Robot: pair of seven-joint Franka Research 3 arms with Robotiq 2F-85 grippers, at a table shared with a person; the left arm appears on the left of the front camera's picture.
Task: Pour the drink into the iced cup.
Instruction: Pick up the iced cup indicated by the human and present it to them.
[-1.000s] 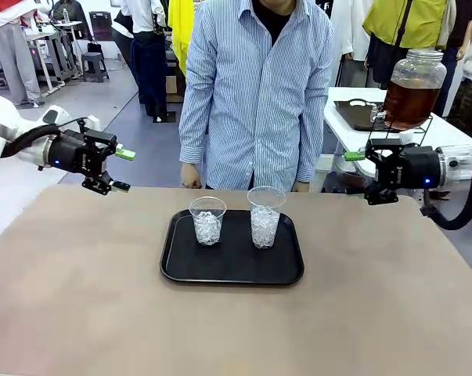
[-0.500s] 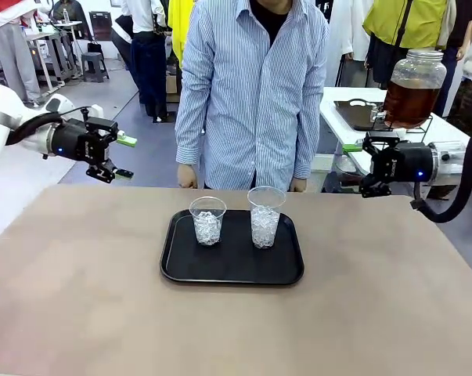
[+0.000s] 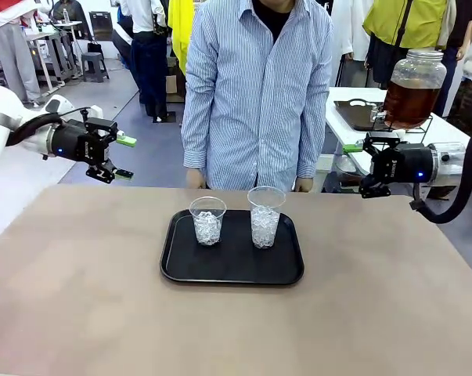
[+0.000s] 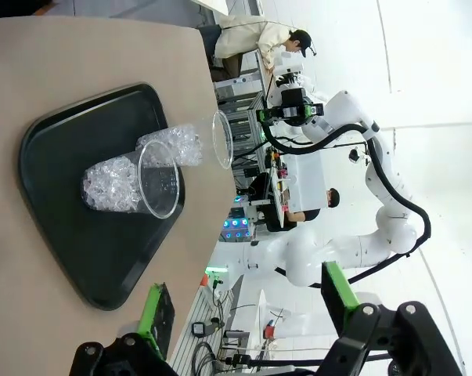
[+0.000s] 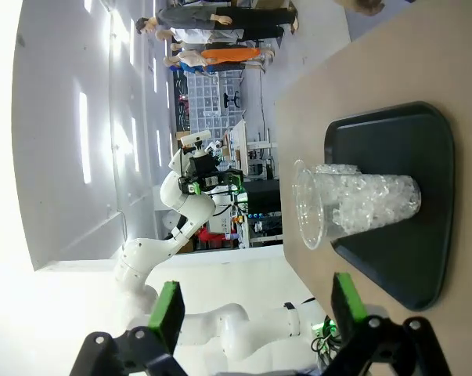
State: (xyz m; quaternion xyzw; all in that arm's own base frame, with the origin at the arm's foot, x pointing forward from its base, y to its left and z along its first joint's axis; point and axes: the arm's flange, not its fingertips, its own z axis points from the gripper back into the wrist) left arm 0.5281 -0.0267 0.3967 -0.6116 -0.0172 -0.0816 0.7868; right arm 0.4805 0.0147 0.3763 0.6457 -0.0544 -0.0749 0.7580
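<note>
Two clear plastic cups holding ice, the left cup [image 3: 208, 221] and the taller right cup [image 3: 265, 217], stand on a black tray [image 3: 232, 270] mid-table. Amber-brown drink fills a big glass jar [image 3: 412, 94] on a side table at the back right. My left gripper [image 3: 124, 157] hovers open off the table's far left corner, nothing in it. My right gripper [image 3: 356, 168] hangs open beyond the far right corner, also holding nothing. In the left wrist view both iced cups [image 4: 130, 184] lie ahead of the open gripper [image 4: 247, 305]. The right wrist view has an iced cup [image 5: 361, 204] beyond its open gripper [image 5: 257, 305].
A person in a striped shirt [image 3: 255, 86] stands at the far edge behind the tray, hands [image 3: 192, 178] hanging at table height. The side table at the back right also carries a dark tray [image 3: 353, 113]. Bare tabletop [image 3: 102, 298] surrounds the tray.
Both grippers have barely moved near the table's far corners over the last second. The cups and tray have not moved.
</note>
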